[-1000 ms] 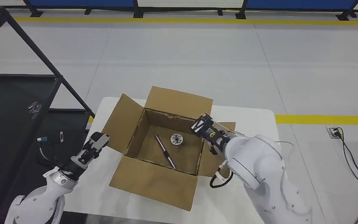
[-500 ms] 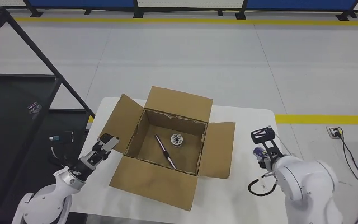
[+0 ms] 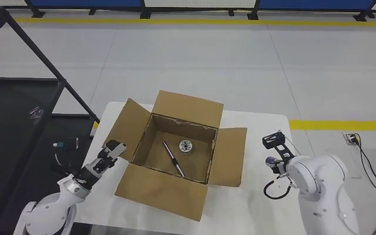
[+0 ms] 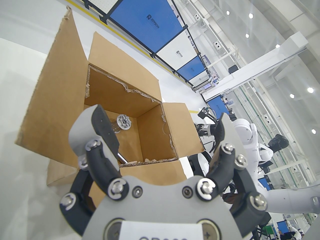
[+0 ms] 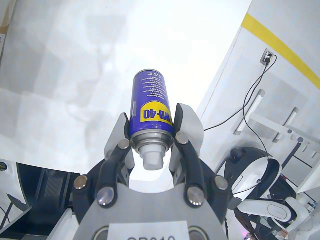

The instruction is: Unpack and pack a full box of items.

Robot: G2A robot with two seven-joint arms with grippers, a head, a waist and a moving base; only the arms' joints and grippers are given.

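An open cardboard box (image 3: 166, 187) stands mid-table with all flaps out. On its floor lie a thin dark rod (image 3: 173, 158) and a round metal part (image 3: 185, 145). My left gripper (image 3: 114, 147) hovers open just off the box's left flap. In its wrist view the left gripper (image 4: 160, 116) faces into the box (image 4: 125, 81), with the metal part (image 4: 122, 122) showing between its fingers. My right gripper (image 3: 274, 141) is over the table right of the box. The right gripper (image 5: 152, 113) is shut on a blue and yellow spray can (image 5: 150, 93), which points down at the table.
The white table (image 3: 258, 123) has bare room right of the box and a narrow strip on the left. A black metal frame (image 3: 53, 70) stands off the table's left side. The table's right edge (image 5: 225, 58) lies close to the held can.
My right gripper pulled away from the box's right rim to the right side of the table, carrying the spray can. The left gripper shifted slightly closer to the box.
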